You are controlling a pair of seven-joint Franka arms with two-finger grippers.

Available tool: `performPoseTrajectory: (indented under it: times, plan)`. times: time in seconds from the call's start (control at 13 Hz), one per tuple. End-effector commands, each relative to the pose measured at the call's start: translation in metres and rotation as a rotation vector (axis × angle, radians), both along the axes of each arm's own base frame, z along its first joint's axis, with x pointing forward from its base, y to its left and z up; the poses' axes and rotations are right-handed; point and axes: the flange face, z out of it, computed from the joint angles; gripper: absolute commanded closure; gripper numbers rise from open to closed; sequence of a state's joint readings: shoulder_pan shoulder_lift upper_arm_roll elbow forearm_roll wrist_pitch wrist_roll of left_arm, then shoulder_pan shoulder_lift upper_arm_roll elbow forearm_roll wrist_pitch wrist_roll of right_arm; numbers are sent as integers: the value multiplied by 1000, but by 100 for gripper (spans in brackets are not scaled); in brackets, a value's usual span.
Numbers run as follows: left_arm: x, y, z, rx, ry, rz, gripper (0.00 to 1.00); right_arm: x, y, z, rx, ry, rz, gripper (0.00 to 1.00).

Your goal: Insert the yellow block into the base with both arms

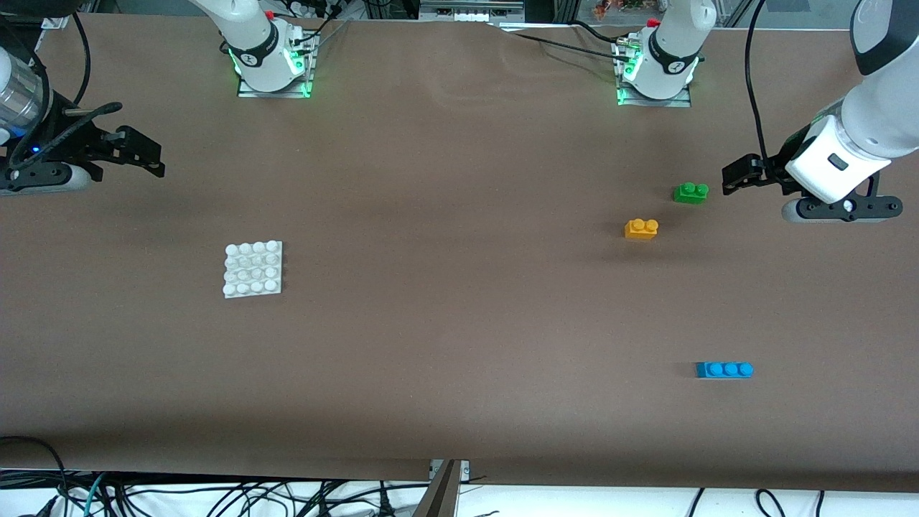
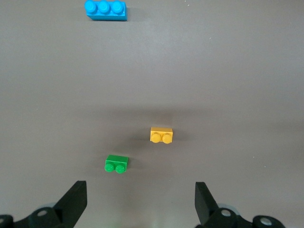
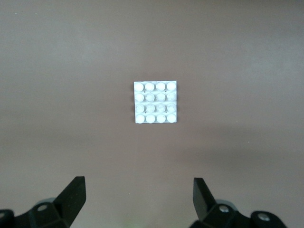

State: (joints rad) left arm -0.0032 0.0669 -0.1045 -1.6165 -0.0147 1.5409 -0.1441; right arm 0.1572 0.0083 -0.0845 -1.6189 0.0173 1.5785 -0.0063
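Note:
The yellow block (image 1: 641,228) lies on the brown table toward the left arm's end; it also shows in the left wrist view (image 2: 161,135). The white base (image 1: 253,268) lies toward the right arm's end and shows in the right wrist view (image 3: 156,102). My left gripper (image 1: 739,174) is open and empty, held up at the left arm's end beside the green brick. My right gripper (image 1: 147,154) is open and empty, held up at the right arm's end, apart from the base.
A green two-stud brick (image 1: 691,192) lies just farther from the front camera than the yellow block, also in the left wrist view (image 2: 116,164). A blue three-stud brick (image 1: 724,369) lies nearer the front camera. Cables hang past the table's front edge.

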Motion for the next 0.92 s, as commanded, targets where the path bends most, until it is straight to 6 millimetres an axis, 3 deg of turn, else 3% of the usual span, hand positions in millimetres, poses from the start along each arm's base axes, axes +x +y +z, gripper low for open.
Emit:
performPoseTrajectory:
  times: [0.0,0.84]
  plan:
    - [2,-3,7,-33,-9,-9,0,3,3,2,-15,-2,9,0]
    - [3,-1,3,-32,3,-6,0,0,-2,5,-16,4,8,0]
